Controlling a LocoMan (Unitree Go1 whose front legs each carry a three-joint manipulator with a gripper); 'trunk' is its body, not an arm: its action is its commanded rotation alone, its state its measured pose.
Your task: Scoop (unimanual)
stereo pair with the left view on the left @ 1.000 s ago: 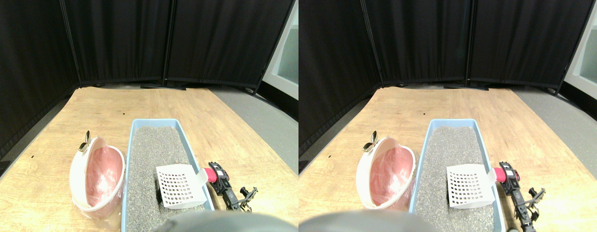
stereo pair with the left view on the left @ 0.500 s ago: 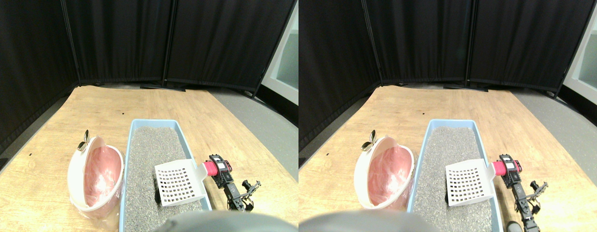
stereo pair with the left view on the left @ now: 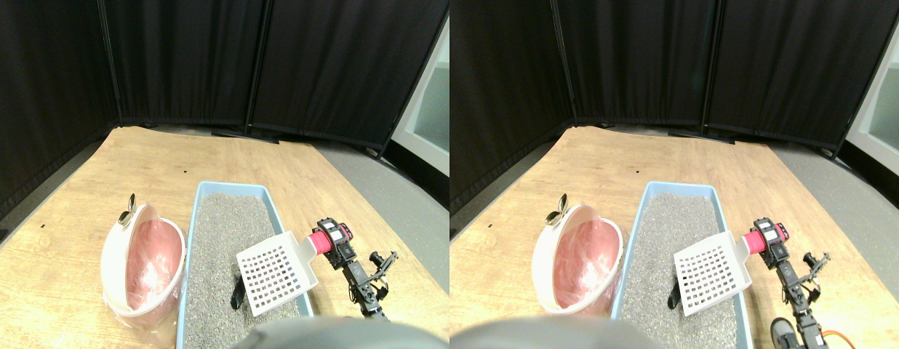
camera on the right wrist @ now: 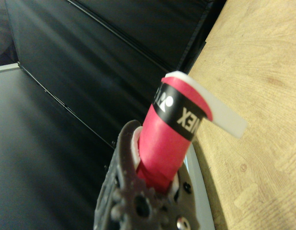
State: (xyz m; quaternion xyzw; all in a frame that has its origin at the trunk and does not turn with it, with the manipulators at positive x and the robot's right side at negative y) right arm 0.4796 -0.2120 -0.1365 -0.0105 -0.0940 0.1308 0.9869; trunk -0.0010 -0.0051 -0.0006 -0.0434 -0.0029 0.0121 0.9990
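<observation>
Gripping the red-wrapped handle, the right claw [stereo pair with the left view on the left: 332,240] holds the white scoop [stereo pair with the left view on the left: 276,270] tilted over the litter tray [stereo pair with the left view on the left: 195,218]. A pink-lined bin [stereo pair with the left view on the left: 145,265] sits beside the tray.

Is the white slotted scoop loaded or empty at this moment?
Empty, as far as visible: the scoop hangs tilted over the blue litter tray, and only bare white slots show. A dark lump lies in the litter beneath.

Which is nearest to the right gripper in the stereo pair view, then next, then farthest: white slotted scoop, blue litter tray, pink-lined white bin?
From the right gripper:
1. White slotted scoop, its red handle in the gripper, blade over the litter.
2. Blue litter tray, just left of the gripper.
3. Pink-lined white bin, beyond the tray's far left side.
</observation>
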